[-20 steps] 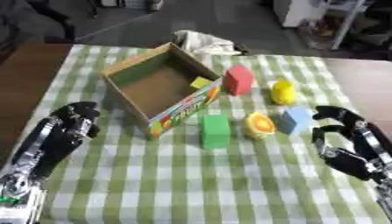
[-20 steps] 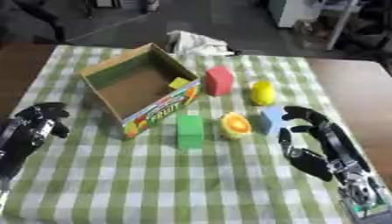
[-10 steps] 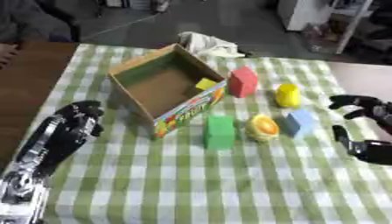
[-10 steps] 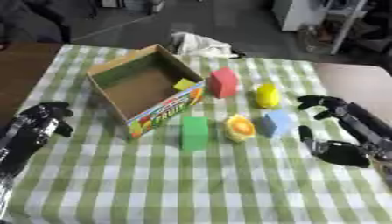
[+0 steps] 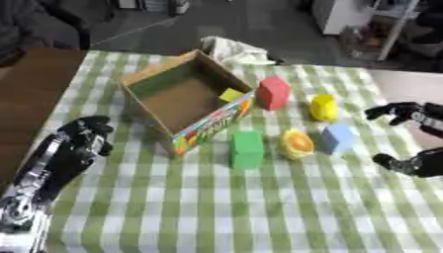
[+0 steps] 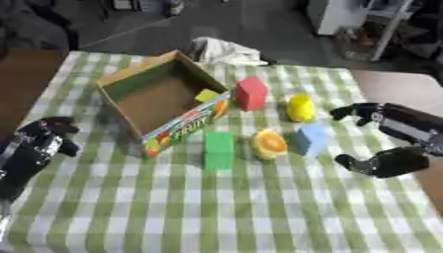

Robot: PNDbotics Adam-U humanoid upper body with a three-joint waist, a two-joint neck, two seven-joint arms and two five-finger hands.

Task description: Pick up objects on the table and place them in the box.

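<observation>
Right eye view, nearest part: the green-and-white checked tablecloth [image 6: 216,212] covers the table.
Left hand: the left hand [image 5: 86,136] rests at the left side of the cloth, its fingers curled and holding nothing, near the box but not touching it.
Right hand: the right hand [image 6: 394,141] is at the right edge, spread wide with thumb and fingers well apart; it holds nothing and stands just beside the blue block.
Green block: the green block [image 6: 218,150] stands upright in front of the box.
Orange object: a round orange-and-yellow object [image 6: 269,144] lies between the green block and the blue block.
Blue block: the blue block [image 6: 311,139] is near the right hand.
Yellow object: a yellow object [image 6: 300,107] lies behind the blue block.
Red block: the red block [image 6: 251,93] stands just beside the right corner of the box.
Box: the cardboard box [image 6: 130,84] is open on top, with a small yellow piece [image 6: 207,95] inside at its right corner.
Far edge: a white crumpled cloth [image 6: 221,50] lies behind the box.
</observation>
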